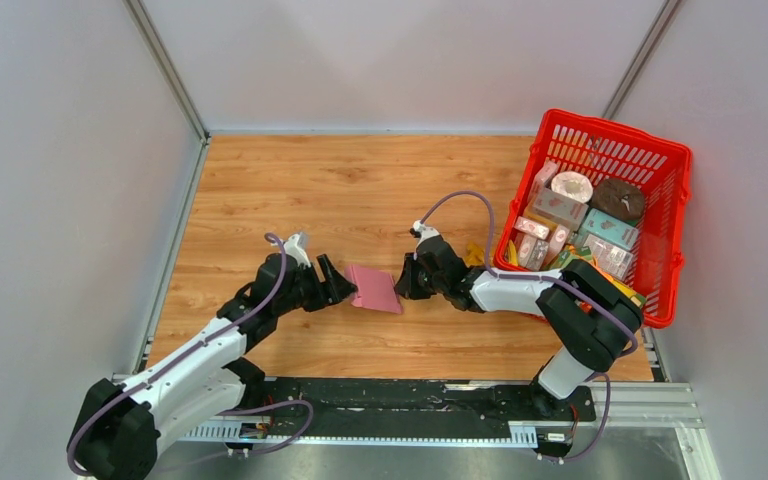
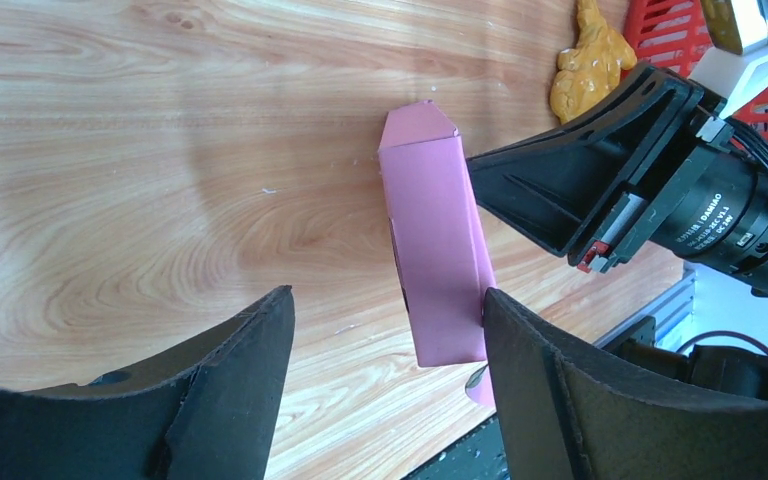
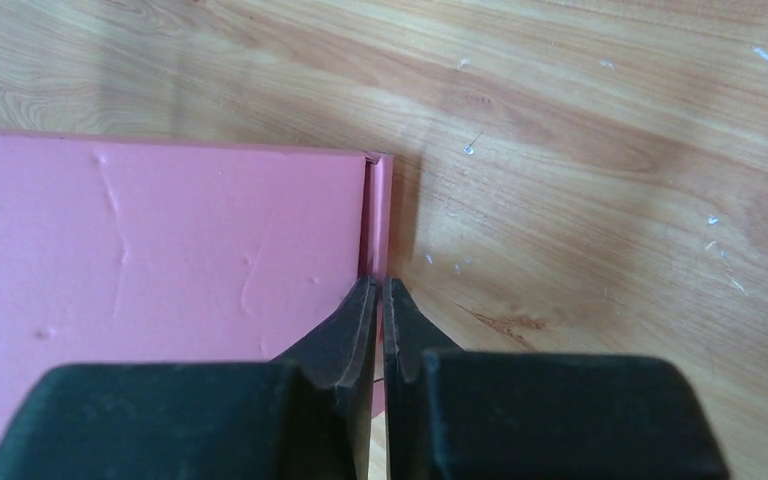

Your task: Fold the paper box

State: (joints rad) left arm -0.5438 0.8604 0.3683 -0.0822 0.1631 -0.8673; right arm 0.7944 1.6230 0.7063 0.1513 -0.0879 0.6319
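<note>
- A pink paper box (image 1: 373,288) lies on the wooden table (image 1: 310,190) between both arms.
- The left gripper (image 2: 388,294) is spread wide around one end of the box.
- The right gripper (image 3: 378,285) pinches the box's edge.

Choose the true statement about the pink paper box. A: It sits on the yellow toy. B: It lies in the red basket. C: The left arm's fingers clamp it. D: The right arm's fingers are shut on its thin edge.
D: the right arm's fingers pinch a thin edge flap of the paper box; the left arm's fingers stand wide open.
</note>
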